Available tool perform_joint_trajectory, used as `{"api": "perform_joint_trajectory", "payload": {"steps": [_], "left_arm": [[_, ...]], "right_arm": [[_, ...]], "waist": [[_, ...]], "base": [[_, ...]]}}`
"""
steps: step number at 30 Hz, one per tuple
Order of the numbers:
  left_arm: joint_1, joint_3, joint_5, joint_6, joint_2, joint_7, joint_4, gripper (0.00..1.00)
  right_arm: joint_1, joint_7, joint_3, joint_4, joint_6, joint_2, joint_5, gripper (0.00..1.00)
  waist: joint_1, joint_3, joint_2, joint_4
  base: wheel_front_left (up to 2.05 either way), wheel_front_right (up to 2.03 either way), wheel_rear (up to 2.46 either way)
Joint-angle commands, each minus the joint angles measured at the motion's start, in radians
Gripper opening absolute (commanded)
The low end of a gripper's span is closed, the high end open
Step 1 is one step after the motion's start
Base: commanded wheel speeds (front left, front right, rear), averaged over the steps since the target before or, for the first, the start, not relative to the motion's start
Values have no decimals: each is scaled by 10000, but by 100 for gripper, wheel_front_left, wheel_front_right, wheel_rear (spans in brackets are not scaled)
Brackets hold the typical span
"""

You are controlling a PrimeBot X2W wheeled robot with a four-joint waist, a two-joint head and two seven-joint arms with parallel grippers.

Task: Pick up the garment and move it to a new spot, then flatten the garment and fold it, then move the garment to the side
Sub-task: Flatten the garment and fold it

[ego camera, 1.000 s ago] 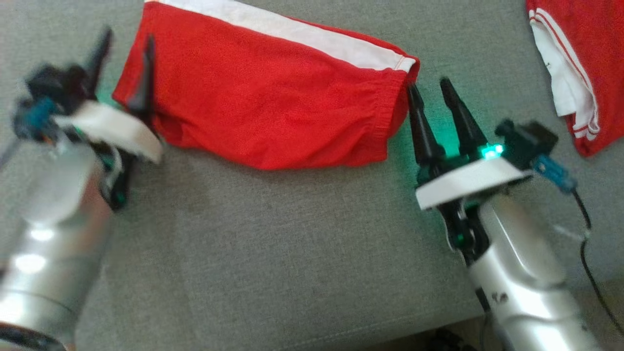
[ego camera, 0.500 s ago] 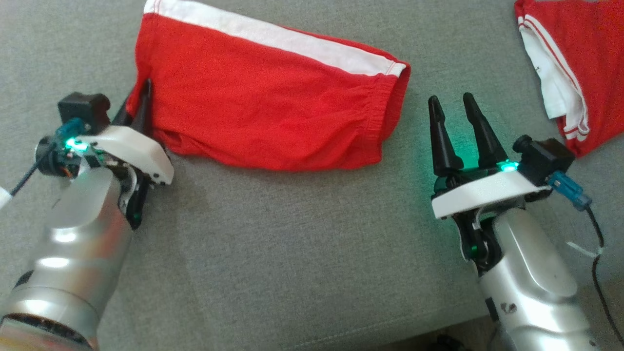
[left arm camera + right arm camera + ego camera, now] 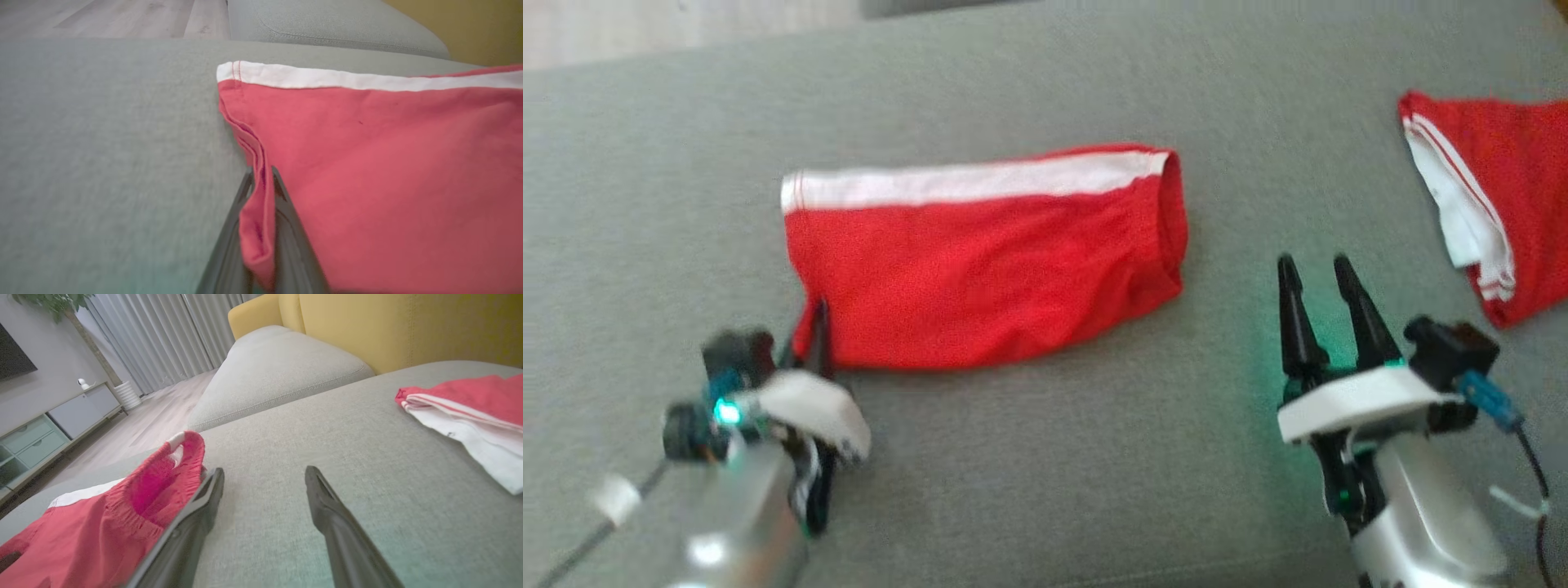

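Note:
The garment is a pair of red shorts with a white side stripe, folded and lying across the grey sofa seat; its elastic waistband faces right. My left gripper is shut on the garment's near left corner, and in the left wrist view a fold of red hem is pinched between the two fingers. My right gripper stands open over the seat, well to the right of the waistband. In the right wrist view the waistband opening lies just left of that gripper's left finger.
A second red and white garment lies folded at the right edge of the seat. Another grey cushion and a yellow backrest rise beyond. Wooden floor shows past the seat's far edge.
My left gripper has closed on the garment's near left corner. The head camera has tilted, so the garment sits lower in the picture. The right gripper stays open, now farther from the waistband.

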Motion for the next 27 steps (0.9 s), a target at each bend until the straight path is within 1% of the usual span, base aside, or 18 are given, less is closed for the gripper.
{"api": "perform_joint_trajectory", "payload": {"steps": [1,5,6,7,12,16,17,21,24,27], "left_arm": [[448,542,301,206,269,-50,-636,0],[1694,1162,904,348,145,-51,-1656,0],[1904,1344,1099,413,117,-51,-1915,33],[2092,1510,1325,482,93,-51,-2163,100],[2811,2394,2805,990,-59,-52,-3628,100],[3406,2763,4050,1245,-177,-52,-4552,100],[3406,2763,4050,1245,-177,-52,-4552,100],[4070,3024,4823,1351,-308,-52,-5069,100],[4671,3319,5082,1281,-587,-52,-5421,100],[5010,3398,5193,1104,-816,-52,-5532,100]], "right_arm": [[136,-110,102,-215,-7,95,-83,100],[423,-110,-36,-125,-7,95,-178,100],[460,-110,-41,-115,-7,95,-224,100],[493,-110,-53,-116,-7,95,-252,100],[475,-110,2,-184,-7,95,-446,100],[409,-110,132,-373,-7,95,-675,100],[409,-110,132,-373,-7,95,-675,100],[407,-110,298,-450,-7,95,-695,100],[420,-111,601,-436,-7,95,-731,100],[266,-111,916,-273,-7,95,-743,100]], "waist": [[2,-655,-1,628],[2,-869,-1,925],[2,-899,-1,973],[2,-919,-1,1018],[2,-978,-1,1196],[2,-1177,-1,1336],[2,-1177,-1,1336],[2,-1457,-1,1452],[2,-1589,-1,1618],[2,-1561,-1,1883]], "base": [[0,0,0],[0,0,0],[0,0,0],[0,0,0],[0,0,0],[0,0,0],[0,0,0],[0,0,0],[0,0,0],[0,0,0]]}}
